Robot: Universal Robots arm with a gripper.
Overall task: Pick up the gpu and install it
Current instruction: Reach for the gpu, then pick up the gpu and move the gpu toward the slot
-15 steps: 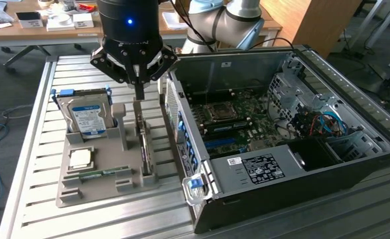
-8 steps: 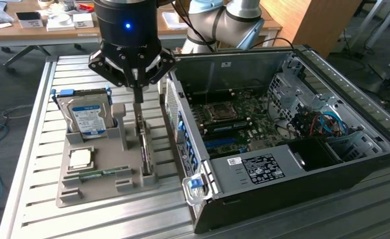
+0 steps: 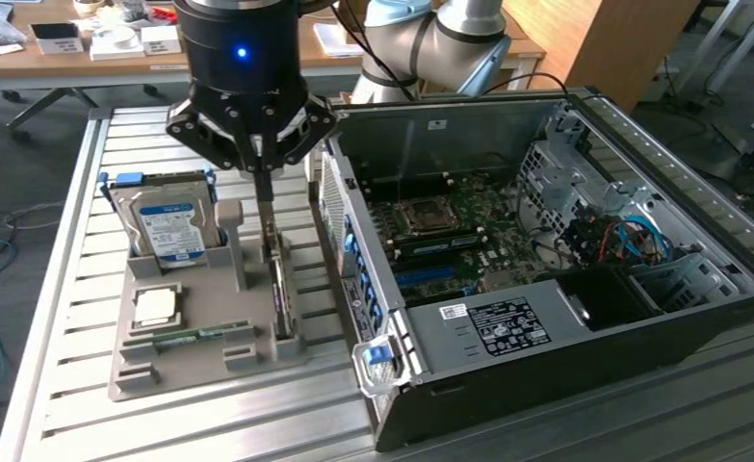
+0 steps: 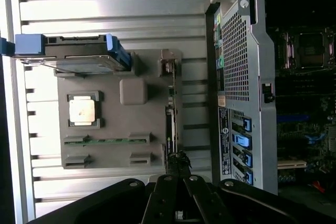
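Jaws pinch nearly shut on the thin dark gpu card (image 4: 169, 124), upright in a grey plastic holder (image 4: 110, 124). Held off-centre, it could tilt and jam.

No text can be read. The hard drive (image 3: 171, 231) carries a blue-and-white label, the power supply (image 3: 511, 327) a black one; their print is too small.
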